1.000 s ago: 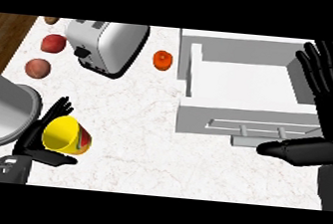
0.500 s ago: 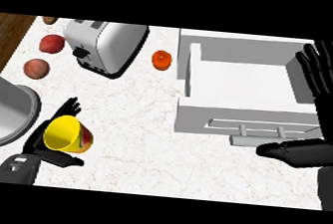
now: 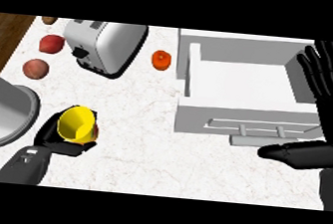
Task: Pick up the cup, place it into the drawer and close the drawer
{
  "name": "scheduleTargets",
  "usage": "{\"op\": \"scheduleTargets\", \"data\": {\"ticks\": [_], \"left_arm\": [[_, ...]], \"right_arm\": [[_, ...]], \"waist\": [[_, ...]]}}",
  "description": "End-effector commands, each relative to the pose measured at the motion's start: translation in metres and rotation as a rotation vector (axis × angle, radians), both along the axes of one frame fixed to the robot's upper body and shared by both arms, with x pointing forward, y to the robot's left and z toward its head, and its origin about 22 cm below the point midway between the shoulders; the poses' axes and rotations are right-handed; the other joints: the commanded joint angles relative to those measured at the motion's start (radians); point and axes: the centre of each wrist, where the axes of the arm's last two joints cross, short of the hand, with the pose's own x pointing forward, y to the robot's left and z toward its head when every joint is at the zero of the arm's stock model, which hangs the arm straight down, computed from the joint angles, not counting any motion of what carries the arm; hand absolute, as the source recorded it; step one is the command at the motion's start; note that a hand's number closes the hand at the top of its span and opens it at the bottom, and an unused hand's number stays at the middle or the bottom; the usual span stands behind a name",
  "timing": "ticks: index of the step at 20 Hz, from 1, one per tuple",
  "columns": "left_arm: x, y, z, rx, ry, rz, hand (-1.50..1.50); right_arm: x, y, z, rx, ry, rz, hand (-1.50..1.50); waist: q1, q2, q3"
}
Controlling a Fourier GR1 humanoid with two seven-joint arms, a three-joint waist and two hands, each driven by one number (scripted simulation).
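Your white marbled bench [image 3: 140,111] fills most of the view, with brown wood floor showing at its 9 to 10 o'clock edge. On it, at 2 o'clock, the white drawer [image 3: 238,85] stands open, its handle side facing 6 o'clock. At 8 to 9 o'clock you see a big grey cylindrical pot [image 3: 0,112], cut off by the left edge. At 11 o'clock a silver toaster [image 3: 105,43] lies at an angle.

Your right robot hand [image 3: 322,97] shows at 3 o'clock, fingers straight and pointing toward 12 over the drawer's right side, thumb stretched toward 9 just below the drawer front; it holds nothing. Your left robot hand [image 3: 60,142] sits at 7 to 8 o'clock, just beside the pot, fingers curled round the yellow cup [image 3: 76,123], whose open mouth faces up at you.

Two red apples [image 3: 51,44] lie at 10 o'clock, left of the toaster and well apart from the cup. A small orange fruit [image 3: 161,59] rests between toaster and drawer, near 12 o'clock.
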Motion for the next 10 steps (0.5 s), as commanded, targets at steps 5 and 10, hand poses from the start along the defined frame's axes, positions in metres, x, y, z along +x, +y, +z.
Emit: {"op": "scheduleTargets", "data": {"ticks": [5,10], "left_arm": [[0.007,-0.019,0.000,-0.047,-0.331,0.088,1.50],[0.020,-0.025,0.010,-0.208,-0.369,0.134,1.50]], "right_arm": [[0.000,0.004,-0.005,0.008,0.016,-0.006,-1.50],[0.001,-0.017,0.012,0.009,0.014,-0.013,-1.50]], "waist": [[0.008,-0.001,0.001],[0.018,-0.008,0.003]]}}
